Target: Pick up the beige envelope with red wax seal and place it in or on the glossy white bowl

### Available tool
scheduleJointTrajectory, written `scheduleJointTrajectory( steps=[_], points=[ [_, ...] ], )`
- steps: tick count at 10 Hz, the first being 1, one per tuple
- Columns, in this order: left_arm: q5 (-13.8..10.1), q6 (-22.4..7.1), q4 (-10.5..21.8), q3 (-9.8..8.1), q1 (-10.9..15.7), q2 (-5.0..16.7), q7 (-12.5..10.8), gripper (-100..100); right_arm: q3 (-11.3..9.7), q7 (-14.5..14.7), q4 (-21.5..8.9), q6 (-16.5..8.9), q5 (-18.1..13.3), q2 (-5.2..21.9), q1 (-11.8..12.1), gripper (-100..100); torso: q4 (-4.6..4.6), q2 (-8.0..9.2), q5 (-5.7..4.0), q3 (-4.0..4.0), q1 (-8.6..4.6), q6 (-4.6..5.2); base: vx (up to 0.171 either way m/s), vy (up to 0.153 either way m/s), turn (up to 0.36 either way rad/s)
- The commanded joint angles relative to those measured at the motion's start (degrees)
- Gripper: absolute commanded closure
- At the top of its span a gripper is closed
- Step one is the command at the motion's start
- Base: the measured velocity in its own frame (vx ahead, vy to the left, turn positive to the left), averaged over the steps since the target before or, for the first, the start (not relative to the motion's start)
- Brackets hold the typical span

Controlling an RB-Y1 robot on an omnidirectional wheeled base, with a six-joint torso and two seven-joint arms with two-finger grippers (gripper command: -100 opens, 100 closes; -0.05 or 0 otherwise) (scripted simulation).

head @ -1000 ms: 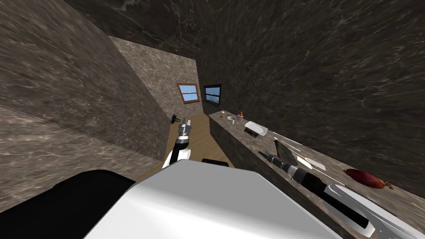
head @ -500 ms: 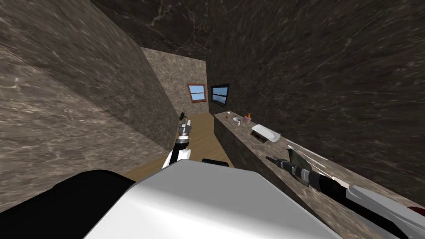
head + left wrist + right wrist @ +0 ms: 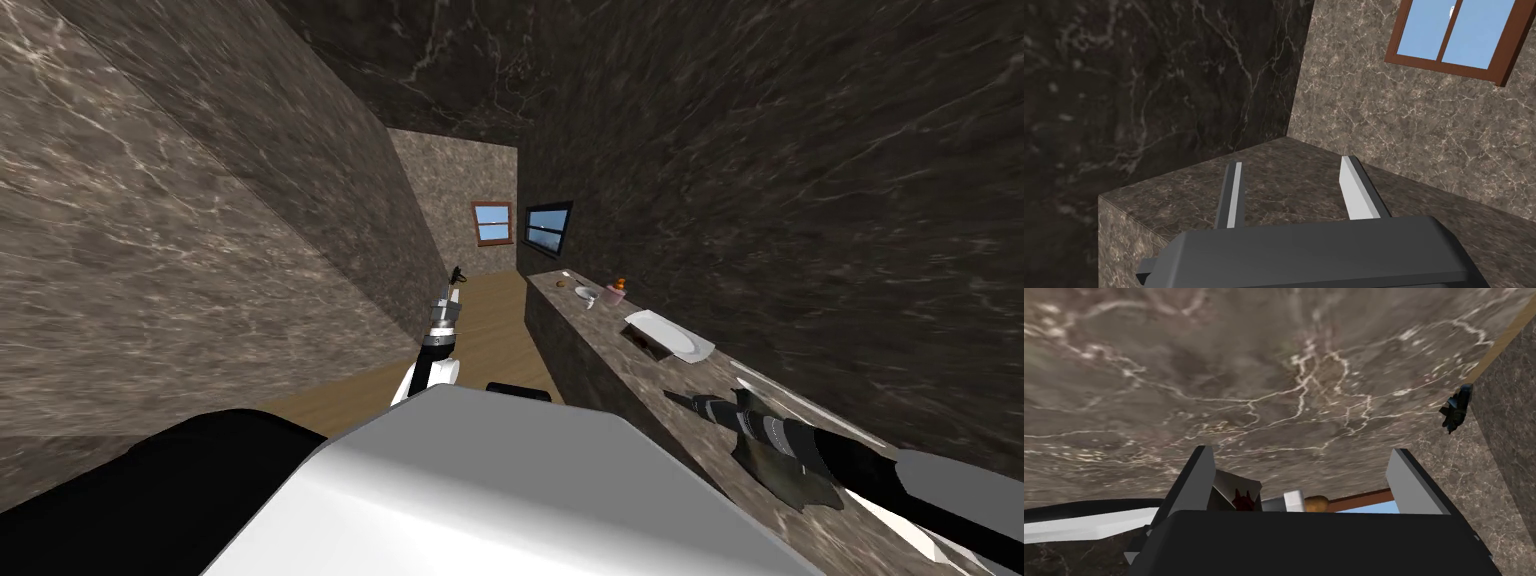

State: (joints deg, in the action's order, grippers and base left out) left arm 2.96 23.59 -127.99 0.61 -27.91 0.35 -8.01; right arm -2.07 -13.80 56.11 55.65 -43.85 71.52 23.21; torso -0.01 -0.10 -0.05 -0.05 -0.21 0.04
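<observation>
Left of the white dish (image 3: 672, 338), over the wooden floor (image 3: 490, 325), my left gripper (image 3: 1293, 162) hangs open and empty. The beige envelope (image 3: 1236, 488) with its red seal lies just beside the dish's left edge on the brown marble surface (image 3: 610, 325). A small white bowl (image 3: 587, 294) sits beyond the dish, toward the windows (image 3: 492, 222). My right gripper (image 3: 1300, 452), short of the dish, is spread wide, holding nothing. I should advance low and level, straddling the envelope's edges before closing. Dark marble walls (image 3: 200, 250) hem in the narrow room.
</observation>
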Motion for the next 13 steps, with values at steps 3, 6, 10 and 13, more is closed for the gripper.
scheduleJointTrajectory(
  steps=[3,6,10,13],
  points=[
    [0.0,0.0,0.0,0.00,0.0,0.0,0.0,0,-2.8,-4.3,-4.5,3.0,-4.7,5.7,-0.3,-100,-0.01,-0.04,0.01,-0.02,0.03,0.00,-0.017,-0.028,0.351],
    [0.0,0.0,0.0,-0.01,0.0,0.0,0.0,0,-5.4,-7.1,-8.9,5.6,-7.9,8.9,-1.7,-100,-0.01,-0.05,-0.01,-0.03,0.03,0.06,-0.021,-0.027,0.335],
    [0.0,0.0,0.0,0.00,0.0,0.0,0.0,0,-9.2,-10.9,-13.7,8.9,-11.7,12.6,-3.8,-100,-0.02,-0.12,0.01,-0.07,0.07,0.00,-0.011,-0.019,0.316],
    [0.0,0.0,0.0,-0.01,0.0,0.0,0.0,0,-11.5,-13.1,-16.0,10.7,-13.7,14.3,-5.2,-100,-0.02,-0.10,0.00,-0.05,0.08,0.07,-0.006,-0.019,0.217]
  ],
)
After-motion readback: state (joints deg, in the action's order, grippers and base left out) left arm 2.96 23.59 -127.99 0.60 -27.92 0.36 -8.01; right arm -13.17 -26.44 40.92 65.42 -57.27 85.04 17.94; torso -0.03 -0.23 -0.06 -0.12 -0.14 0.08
